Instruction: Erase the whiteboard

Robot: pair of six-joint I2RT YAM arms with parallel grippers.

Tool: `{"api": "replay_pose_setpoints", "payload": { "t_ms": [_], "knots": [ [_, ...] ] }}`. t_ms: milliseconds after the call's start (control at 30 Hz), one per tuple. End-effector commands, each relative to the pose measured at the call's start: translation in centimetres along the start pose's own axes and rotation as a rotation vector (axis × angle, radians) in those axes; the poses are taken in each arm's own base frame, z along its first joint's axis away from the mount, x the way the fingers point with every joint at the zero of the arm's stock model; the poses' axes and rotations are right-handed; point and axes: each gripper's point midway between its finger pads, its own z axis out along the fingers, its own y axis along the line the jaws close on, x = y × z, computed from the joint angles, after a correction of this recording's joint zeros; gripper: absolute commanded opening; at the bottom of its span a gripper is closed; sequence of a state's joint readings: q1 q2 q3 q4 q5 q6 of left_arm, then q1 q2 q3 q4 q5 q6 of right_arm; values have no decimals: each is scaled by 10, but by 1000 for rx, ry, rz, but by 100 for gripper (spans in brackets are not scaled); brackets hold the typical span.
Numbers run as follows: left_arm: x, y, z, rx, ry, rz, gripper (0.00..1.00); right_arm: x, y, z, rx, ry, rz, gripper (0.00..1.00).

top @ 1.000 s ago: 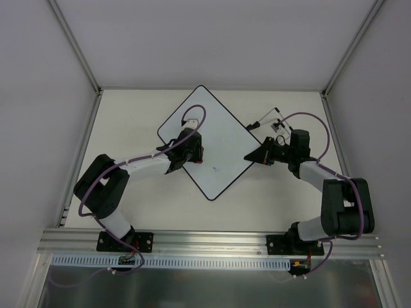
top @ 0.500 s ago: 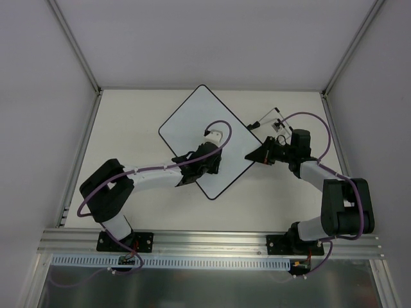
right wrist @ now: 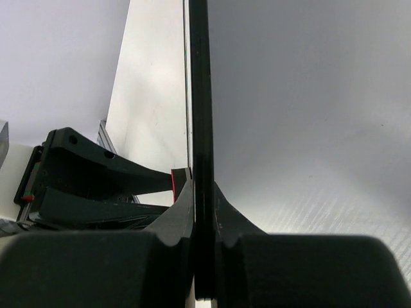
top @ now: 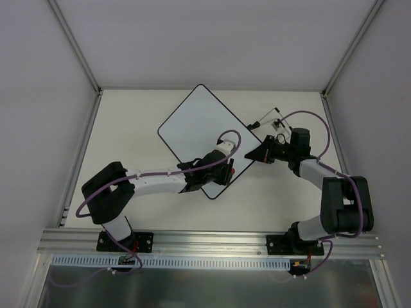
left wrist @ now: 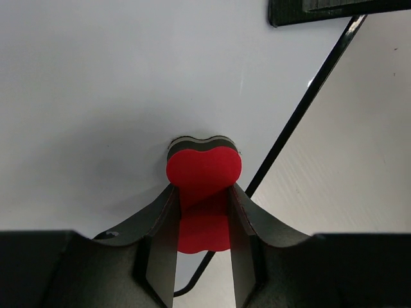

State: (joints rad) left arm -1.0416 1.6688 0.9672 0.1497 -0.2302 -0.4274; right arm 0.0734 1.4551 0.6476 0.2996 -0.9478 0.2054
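The whiteboard (top: 196, 122) lies turned like a diamond on the table; its white face shows no writing. My left gripper (top: 228, 173) is shut on the red bone-shaped eraser (left wrist: 203, 192) and presses it on the board near the lower right rim (left wrist: 302, 109). My right gripper (top: 252, 156) is shut on the board's right corner; in the right wrist view the black rim (right wrist: 200, 96) runs edge-on between the fingers (right wrist: 226, 215). The left gripper (right wrist: 96, 183) with a strip of red eraser (right wrist: 174, 180) shows there on the left.
A small black-and-white holder with a thin rod (top: 273, 120) stands behind the right gripper. Metal frame posts (top: 77, 48) and white walls enclose the table. An aluminium rail (top: 212, 240) runs along the near edge.
My left gripper swept the eraser from the board's left-middle down and right to the lower right edge. The small blue mark seen one second ago no longer shows. The right gripper stayed put.
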Motion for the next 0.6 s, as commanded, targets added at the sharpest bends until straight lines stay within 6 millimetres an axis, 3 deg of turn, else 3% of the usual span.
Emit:
{"api": "replay_pose_setpoints", "payload": {
  "t_ms": [0,133,233,433,567],
  "knots": [
    [36,55,9,-110,125,-95,0,-27,-10,9,58,-77,-360,0],
    [26,112,1,-247,82,-173,0,-27,-10,9,59,-76,-360,0],
    [29,143,-1,-328,77,-215,0,-27,-11,8,63,-79,-360,0],
    [36,178,-13,-417,75,-276,0,-30,-10,6,61,-86,-365,0],
    [24,193,-38,-471,28,-327,0,-32,-8,6,50,-87,-371,0]
  ]
}}
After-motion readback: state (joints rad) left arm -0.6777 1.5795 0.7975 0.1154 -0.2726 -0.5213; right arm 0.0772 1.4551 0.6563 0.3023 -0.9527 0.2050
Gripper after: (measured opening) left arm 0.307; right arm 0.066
